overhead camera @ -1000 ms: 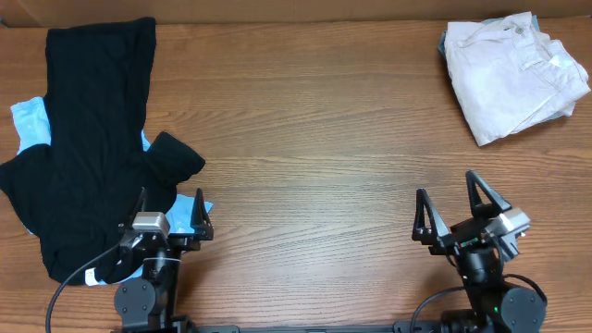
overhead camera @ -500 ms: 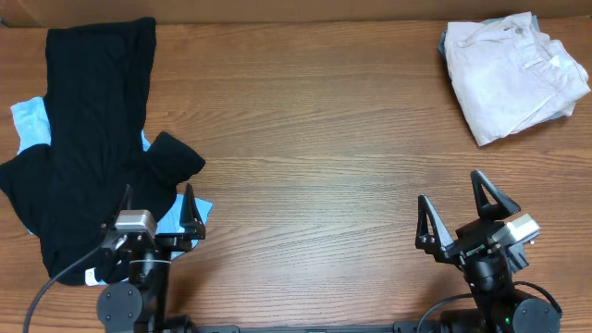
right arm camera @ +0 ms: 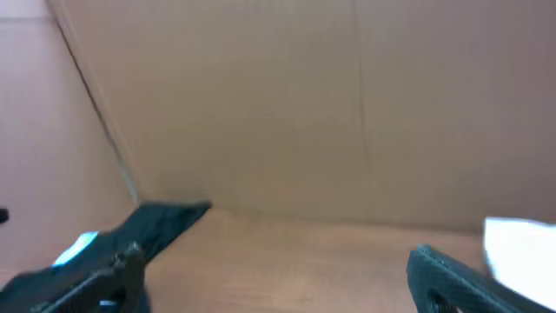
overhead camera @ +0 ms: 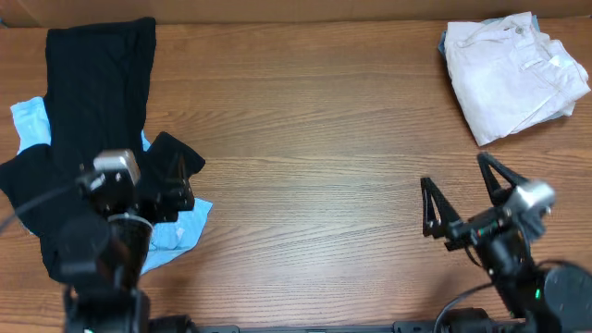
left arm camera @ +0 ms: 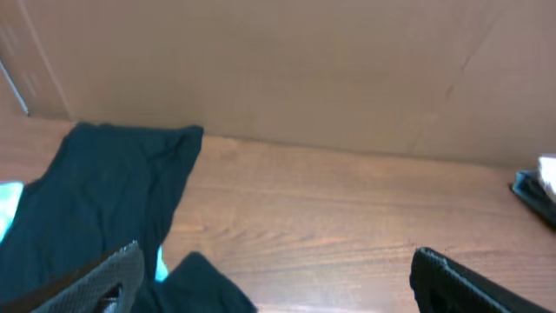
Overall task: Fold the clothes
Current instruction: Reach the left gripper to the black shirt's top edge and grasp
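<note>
Both claws are gaping wide, gripping nothing. Left gripper (overhead camera: 169, 180) is now hovering over the black garment (overhead camera: 92, 102), raised and further forward than a second ago; right gripper (overhead camera: 453, 172) is rising. Black garment is lying over a light-blue garment (overhead camera: 32, 120) at the table's (overhead camera: 314, 166) left; white clothes (overhead camera: 509, 74) are sitting far right.

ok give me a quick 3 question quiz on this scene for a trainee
1. True or false: the white cloth lies at the far right of the table.
2. What peeks out from under the black cloth? A) a blue cloth B) a red sock C) a paper bag
3. Fill in: the left gripper and the right gripper are both ____.

Key: 1 true. 2 A. 3 open, holding nothing.
</note>
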Motion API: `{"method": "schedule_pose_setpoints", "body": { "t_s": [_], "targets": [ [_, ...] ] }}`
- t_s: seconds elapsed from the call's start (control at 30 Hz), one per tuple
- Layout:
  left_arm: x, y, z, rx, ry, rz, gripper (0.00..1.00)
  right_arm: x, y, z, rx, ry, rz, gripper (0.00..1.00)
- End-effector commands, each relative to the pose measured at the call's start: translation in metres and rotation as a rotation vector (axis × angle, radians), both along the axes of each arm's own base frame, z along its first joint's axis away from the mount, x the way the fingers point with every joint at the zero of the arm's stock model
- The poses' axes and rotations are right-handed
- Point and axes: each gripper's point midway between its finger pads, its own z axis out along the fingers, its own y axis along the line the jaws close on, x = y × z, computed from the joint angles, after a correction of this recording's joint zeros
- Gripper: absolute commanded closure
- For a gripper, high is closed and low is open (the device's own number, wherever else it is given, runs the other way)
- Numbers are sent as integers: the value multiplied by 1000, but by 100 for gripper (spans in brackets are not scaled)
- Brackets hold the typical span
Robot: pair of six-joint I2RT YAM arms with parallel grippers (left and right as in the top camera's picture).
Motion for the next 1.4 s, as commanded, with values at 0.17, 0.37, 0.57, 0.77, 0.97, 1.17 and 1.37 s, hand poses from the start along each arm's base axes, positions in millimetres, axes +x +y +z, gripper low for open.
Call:
{"method": "schedule_pose_setpoints", "body": {
  "t_s": [0.17,0.37,0.57,0.77,0.97,1.17,1.37],
  "targets": [
    [15,-5,9,108,291,-107,0,42,8,-6,-32,330,32,0],
    [39,-8,-28,65,458,-147,0,80,14,-61,-129,625,75,0],
    [62,-1,-89,46,660,-151,0,112,37,-125,-80,843,209,0],
    [70,28,-160,33,899,-75,2,120,38,-143,-75,894,216,14],
    [68,23,-221,10,1088,-111,14,120,38,-144,-75,897,216,20],
    [68,20,-266,27,1200,-146,26,119,38,-145,-75,903,216,25],
    [83,28,-293,62,1194,-118,27,114,38,-148,-70,929,215,26]
  ]
}}
